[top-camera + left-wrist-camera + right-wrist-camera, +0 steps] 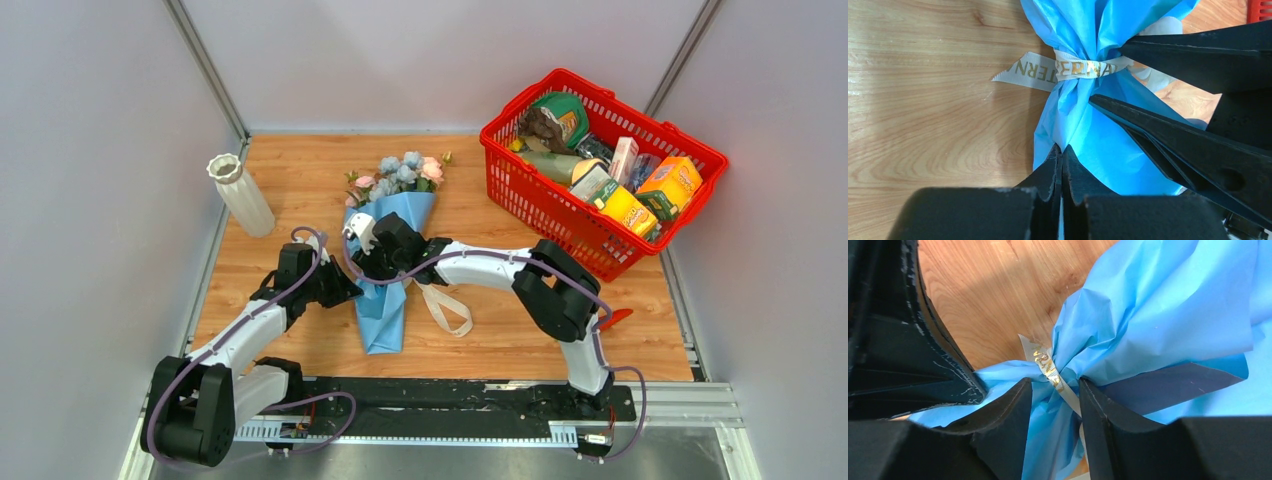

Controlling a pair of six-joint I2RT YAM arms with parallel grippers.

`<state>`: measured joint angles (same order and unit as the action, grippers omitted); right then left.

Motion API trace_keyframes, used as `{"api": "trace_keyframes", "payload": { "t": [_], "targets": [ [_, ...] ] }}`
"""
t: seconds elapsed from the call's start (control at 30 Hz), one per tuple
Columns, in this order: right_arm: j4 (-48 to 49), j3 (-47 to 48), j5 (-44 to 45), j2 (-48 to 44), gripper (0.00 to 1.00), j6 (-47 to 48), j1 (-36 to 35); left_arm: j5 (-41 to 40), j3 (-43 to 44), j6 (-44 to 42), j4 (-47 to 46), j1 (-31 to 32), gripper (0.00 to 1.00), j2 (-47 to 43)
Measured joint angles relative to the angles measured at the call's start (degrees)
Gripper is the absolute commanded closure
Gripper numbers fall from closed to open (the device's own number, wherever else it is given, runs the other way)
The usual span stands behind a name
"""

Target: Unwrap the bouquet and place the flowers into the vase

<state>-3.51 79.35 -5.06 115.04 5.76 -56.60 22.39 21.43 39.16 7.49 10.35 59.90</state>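
Bouquet (385, 310) lies wrapped on the table (300, 180), left gripper (1062, 167) clenched at its paper (1108, 145), right gripper (1055, 385) parted astride the cream ribbon (1073, 69); closing on paper rather than ribbon might tear it or drag everything

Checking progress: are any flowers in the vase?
No: nothing sticks out of the vase, and the flowers lie wrapped in the blue paper.
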Motion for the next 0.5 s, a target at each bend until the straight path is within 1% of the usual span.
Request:
{"api": "trace_keyframes", "payload": {
  "t": [0.07,0.33,0.5],
  "targets": [
    [0.1,0.2,0.3,0.7,0.59,1.0,0.0,0.0,0.0,0.0,0.0,0.0,1.00,0.0],
    [1.6,0.1,3.2,1.0,0.99,3.0,-0.1,-0.7,0.0,0.0,0.2,0.0,1.00,-0.1],
    [2.2,-1.1,3.7,-1.4,1.00,2.5,-0.4,-1.4,0.0,0.0,0.3,0.0,1.00,0.0]
  ]
}}
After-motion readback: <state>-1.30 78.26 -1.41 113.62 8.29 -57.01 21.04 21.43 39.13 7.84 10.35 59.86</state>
